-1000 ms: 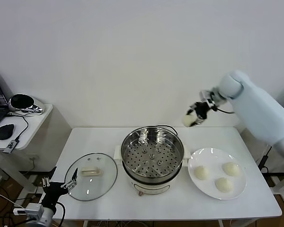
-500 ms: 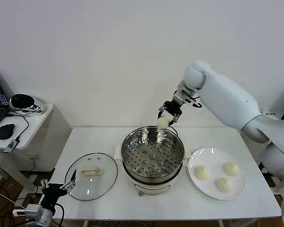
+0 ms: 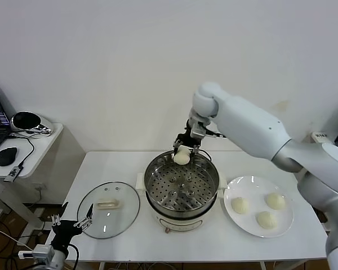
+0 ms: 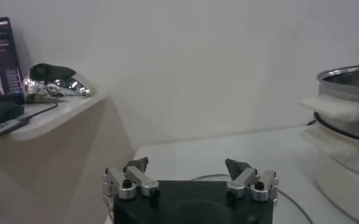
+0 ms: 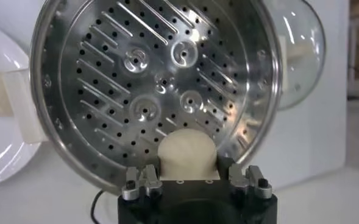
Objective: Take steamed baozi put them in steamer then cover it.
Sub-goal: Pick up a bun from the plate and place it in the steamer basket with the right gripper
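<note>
Four baozi (image 3: 182, 157), three plated.

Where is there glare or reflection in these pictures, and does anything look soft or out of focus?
Head view: small bright glints on the round clear glass lid and sheen on the shiny steel steamer's rim. Right wrist view: the steamer's perforated tray mirrors light strongly; the cream-white bun in the right gripper looks soft. Left wrist view: the idle left gripper is dim, slightly blurred.
</note>
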`<state>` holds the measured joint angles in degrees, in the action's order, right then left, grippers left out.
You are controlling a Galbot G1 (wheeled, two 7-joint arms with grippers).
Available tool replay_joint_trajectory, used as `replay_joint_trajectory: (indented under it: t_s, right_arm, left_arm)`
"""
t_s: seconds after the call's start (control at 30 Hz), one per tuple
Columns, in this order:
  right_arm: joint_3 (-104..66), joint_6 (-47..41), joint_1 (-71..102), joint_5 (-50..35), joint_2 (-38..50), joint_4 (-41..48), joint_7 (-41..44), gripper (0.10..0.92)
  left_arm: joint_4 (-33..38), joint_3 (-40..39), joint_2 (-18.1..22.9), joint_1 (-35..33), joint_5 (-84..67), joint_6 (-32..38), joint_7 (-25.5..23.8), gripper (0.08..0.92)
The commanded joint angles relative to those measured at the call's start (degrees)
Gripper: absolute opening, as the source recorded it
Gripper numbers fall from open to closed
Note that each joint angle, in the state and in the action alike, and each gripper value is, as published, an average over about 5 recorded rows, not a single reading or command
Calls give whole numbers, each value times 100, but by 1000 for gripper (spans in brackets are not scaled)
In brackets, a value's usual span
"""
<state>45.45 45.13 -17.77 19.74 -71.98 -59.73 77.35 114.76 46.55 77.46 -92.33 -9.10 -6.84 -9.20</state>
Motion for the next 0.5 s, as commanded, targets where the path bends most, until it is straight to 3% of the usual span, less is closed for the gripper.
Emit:
replay_joint_trajectory:
  t_s: [0.03,0.5]
  right_arm:
    - [145,242,40,428,-93,-65,-21,566]
    - [-103,242,410,1006,-607,789,-218,565]
  left_arm:
    - [11,-10,0,-8,19,2,3,823]
    - [-1,-32,37,2,16,-1,-2,823]
